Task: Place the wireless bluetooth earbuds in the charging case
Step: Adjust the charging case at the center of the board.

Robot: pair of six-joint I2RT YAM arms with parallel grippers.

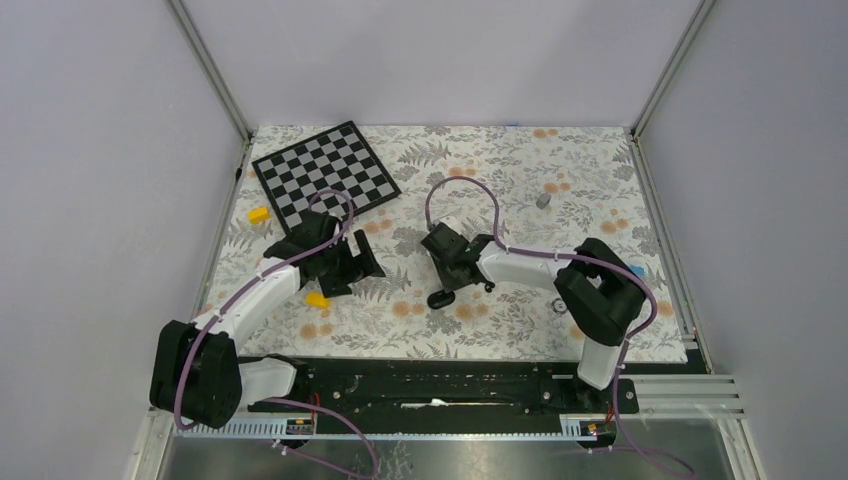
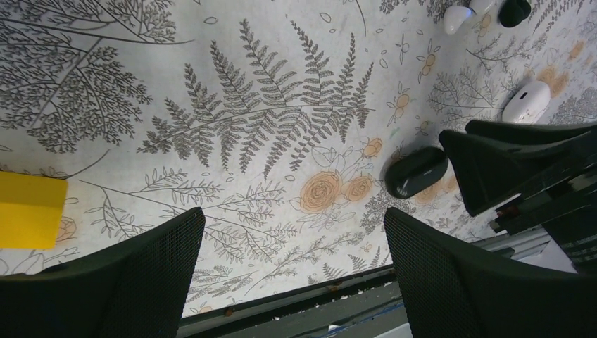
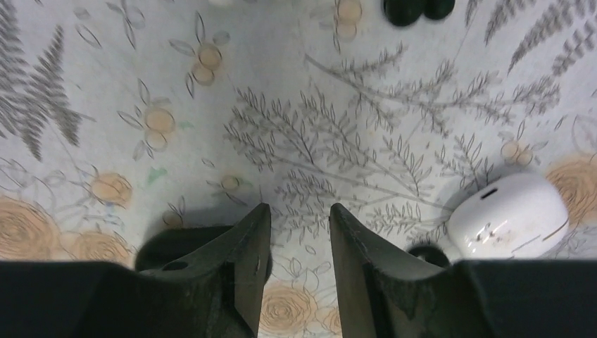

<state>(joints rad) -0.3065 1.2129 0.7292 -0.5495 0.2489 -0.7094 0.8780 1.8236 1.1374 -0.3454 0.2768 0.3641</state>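
The white charging case (image 3: 507, 215) lies shut on the floral cloth, just right of my right gripper (image 3: 300, 208), which is open with nothing between its fingers. The case also shows in the left wrist view (image 2: 526, 102). A small black rounded thing (image 3: 426, 253), perhaps an earbud, sits against the case, half hidden by my right finger. Two small black lobes (image 3: 415, 8) at the top edge may be earbuds; I cannot tell. My left gripper (image 2: 294, 215) is wide open and empty, left of the right gripper (image 1: 450, 262).
A black oval charging case lies just beside the right gripper, also in the top view (image 1: 440, 299). Yellow blocks (image 1: 317, 299) (image 1: 259, 214) lie at left. A chessboard (image 1: 325, 172) sits at back left, a silver piece (image 1: 543, 200) at back right.
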